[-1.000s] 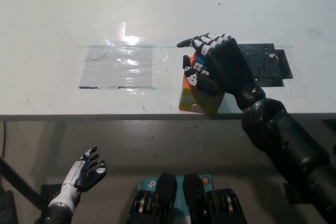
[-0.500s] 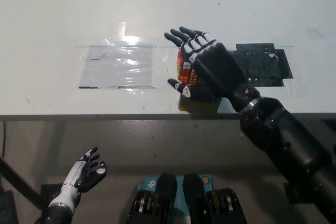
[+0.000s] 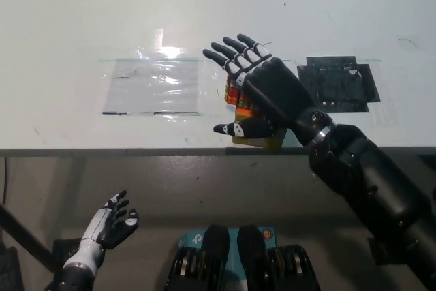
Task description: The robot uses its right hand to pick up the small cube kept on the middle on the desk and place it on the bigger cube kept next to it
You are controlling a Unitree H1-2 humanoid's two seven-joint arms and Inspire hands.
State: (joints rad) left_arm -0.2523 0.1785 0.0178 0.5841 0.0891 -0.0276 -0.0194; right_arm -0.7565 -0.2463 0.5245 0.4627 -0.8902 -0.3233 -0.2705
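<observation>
**Operator:** Multicoloured faces mark the small cube (image 3: 234,92); only a strip of it shows past the edge of my right hand (image 3: 262,97), and it seems to sit on top of the bigger cube (image 3: 253,140), though the hand hides the contact.

**Observer:** Where does the bigger cube lie?

**Operator:** At the near edge of the desk (image 3: 82,25), its yellow-green lower side showing under the palm.

**Observer:** State of the right hand?

**Operator:** Spread wide, fingers fanned toward the far left, thumb pointing left across the bigger cube. It holds nothing that I can see and hangs over both cubes.

**Observer:** What surrounds them?

**Operator:** A clear plastic sheet (image 3: 153,86) lies flat to the left of the cubes, catching a bright glare. A black patch (image 3: 339,83) lies on the desk to the right, beyond the wrist.

**Observer:** And the other hand?

**Operator:** My left hand (image 3: 112,223) rests below the desk edge at the lower left, fingers loosely apart, empty.
</observation>
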